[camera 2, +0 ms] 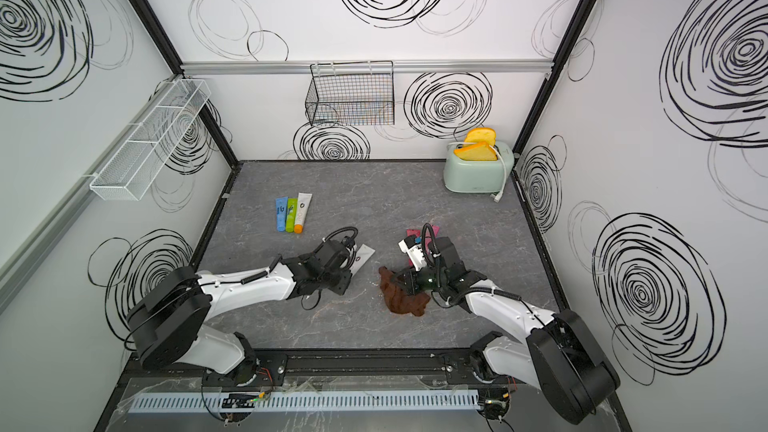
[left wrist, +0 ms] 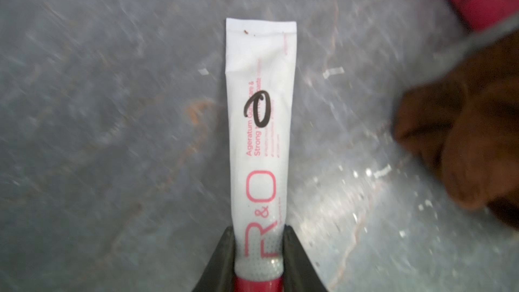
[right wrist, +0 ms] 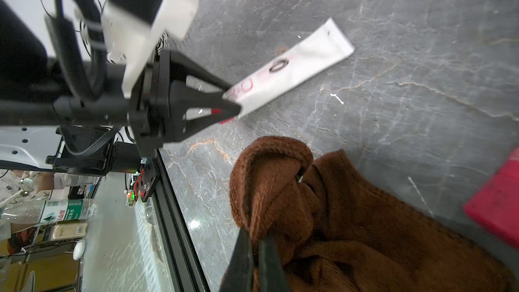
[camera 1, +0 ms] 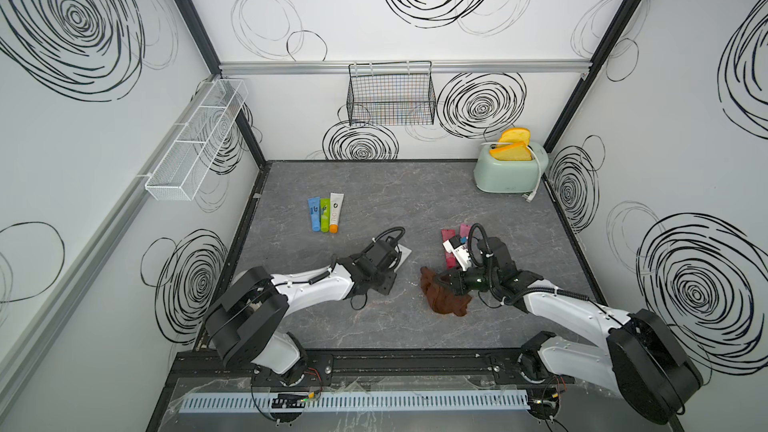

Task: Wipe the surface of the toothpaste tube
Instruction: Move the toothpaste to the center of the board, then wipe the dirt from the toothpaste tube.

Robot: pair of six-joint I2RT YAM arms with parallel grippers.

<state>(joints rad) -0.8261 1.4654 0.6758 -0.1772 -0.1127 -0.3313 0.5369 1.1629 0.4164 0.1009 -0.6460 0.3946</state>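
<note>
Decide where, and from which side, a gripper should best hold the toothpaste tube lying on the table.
Grip the toothpaste tube at its shoulder beside the red cap, approaching along its length from that end, as the left gripper does. It is narrower and probably firmer there than at the flat crimped end, and the marked face is free for the brown cloth.

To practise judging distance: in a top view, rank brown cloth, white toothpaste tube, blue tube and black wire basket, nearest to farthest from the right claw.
1. brown cloth, gripped in the right claw.
2. white toothpaste tube, just to its left.
3. blue tube, far left.
4. black wire basket, back wall.
</note>
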